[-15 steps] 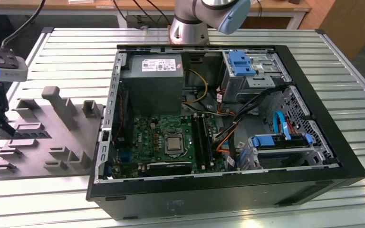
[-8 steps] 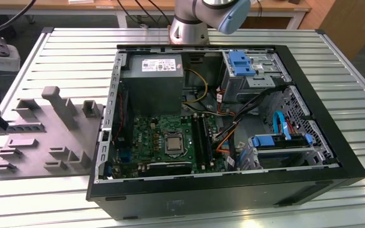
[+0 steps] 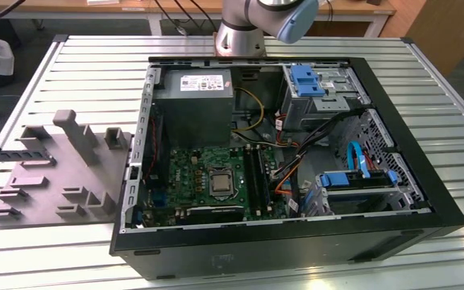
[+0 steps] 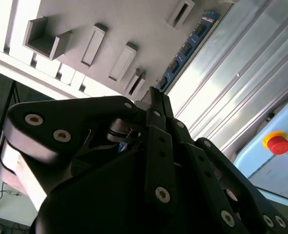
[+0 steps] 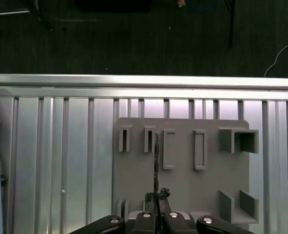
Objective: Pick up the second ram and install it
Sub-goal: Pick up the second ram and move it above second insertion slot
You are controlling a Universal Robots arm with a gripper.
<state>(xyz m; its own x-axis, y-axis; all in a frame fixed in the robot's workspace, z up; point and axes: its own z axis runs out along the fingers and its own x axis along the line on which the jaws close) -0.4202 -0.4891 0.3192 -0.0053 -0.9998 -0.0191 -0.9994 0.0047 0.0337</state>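
Clamping gripper [image 5: 156, 196]: we are pinching the second ram [image 4: 186, 48] between closed jaws.
Arm pose: we are aiming the wrist at the gray fixture plate [image 5: 182, 190].
Ram place: jutting edge-on over that plate.

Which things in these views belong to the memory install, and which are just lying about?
Job: gripper, shut on the blue memory stick; green board with its black slots, in the open computer case.
Lying about: grey holder tray, power supply, red button, slatted table.
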